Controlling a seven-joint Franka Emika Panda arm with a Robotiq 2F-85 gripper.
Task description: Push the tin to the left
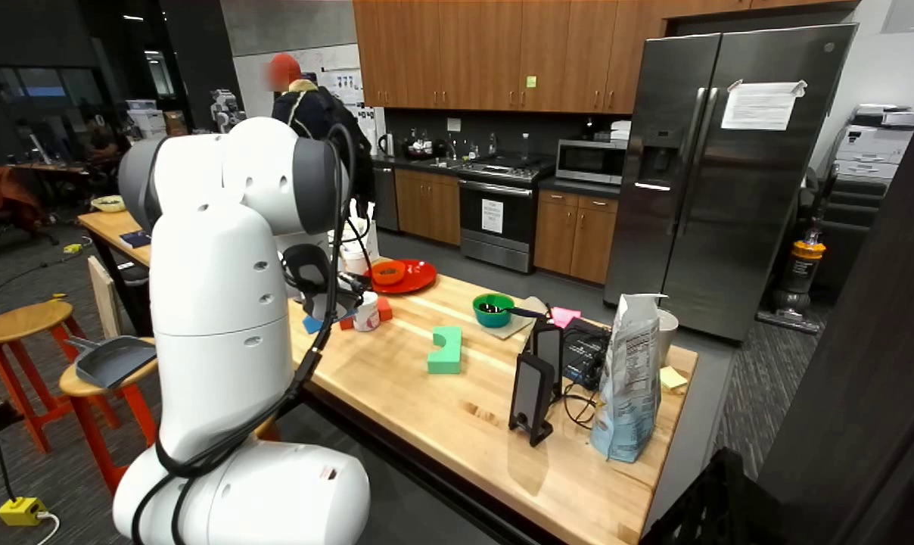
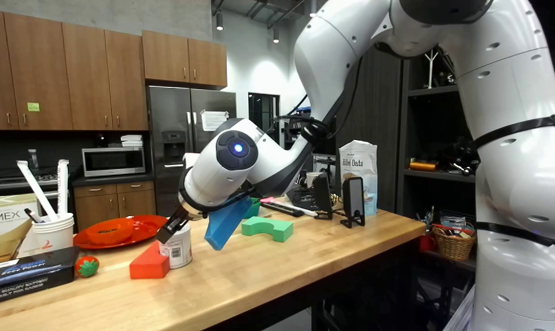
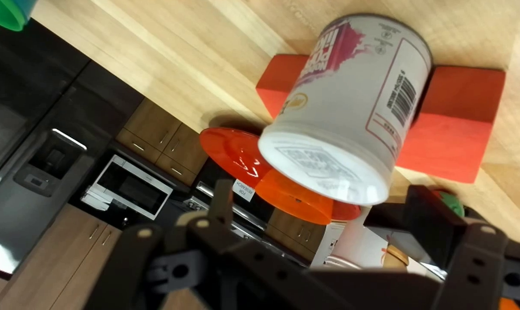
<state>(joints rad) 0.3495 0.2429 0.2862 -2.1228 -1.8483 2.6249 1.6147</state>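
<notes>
The tin (image 1: pixel 367 313) is white and stands upright on the wooden table; it also shows in an exterior view (image 2: pixel 180 248) and in the wrist view (image 3: pixel 350 99). A red block (image 2: pixel 150 265) stands against or close beside it. In the wrist view red block faces (image 3: pixel 453 125) show on both sides of the tin. My gripper (image 3: pixel 324 204) is open, tilted, with nothing held. Its fingers (image 2: pixel 172 228) are by the tin's upper edge in an exterior view. The lid faces the gap between the fingers. I cannot tell whether they touch it.
A red plate (image 2: pixel 151 225) with an orange bowl (image 2: pixel 110 231) lies behind the tin. A toy strawberry (image 2: pixel 87 266) and a black box (image 2: pixel 29 276) are beyond the red block. A green block (image 1: pixel 445 351), green bowl (image 1: pixel 493 312) and speakers (image 1: pixel 531 393) stand farther along. A blue piece (image 2: pixel 229 220) shows below the wrist.
</notes>
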